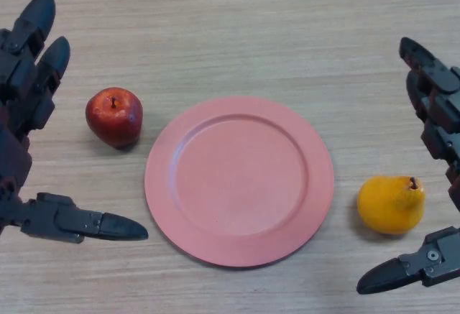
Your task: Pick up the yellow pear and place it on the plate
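Head view: light wood-grain worktop [251, 12] seen from above. Pink plate [180, 185] sits roughly at centre, flat, round, nothing on it.

Yellow pear [390, 204] lies on the worktop to the right of the plate, close to the rim but not touching it. It is on its side, stem pointing up-right toward the right hand. Colour yellow-orange, dark stem tip visible.

Red apple [113, 116] sits on the worktop left of the plate, near the upper-left part of the rim, apart from it. Stem up, upright.

Left hand [25, 62] comes in at the left edge. Fingers straight and spread, pointing up away from the robot; thumb stretched out low, pointing right toward the plate's lower-left rim, tip near it but short of it. Holds nothing. Apple lies between fingers and thumb, no contact.

Right hand [438, 113] comes in at the right edge. Fingers straight-ish and spread, upper ones at the edge above the pear, thumb low, pointing left below the pear. Pear sits in the wide gap between fingers and thumb, just beside them, no contact seen. Holds nothing.

Pear not on the plate; both hands wide open on either side of the plate.
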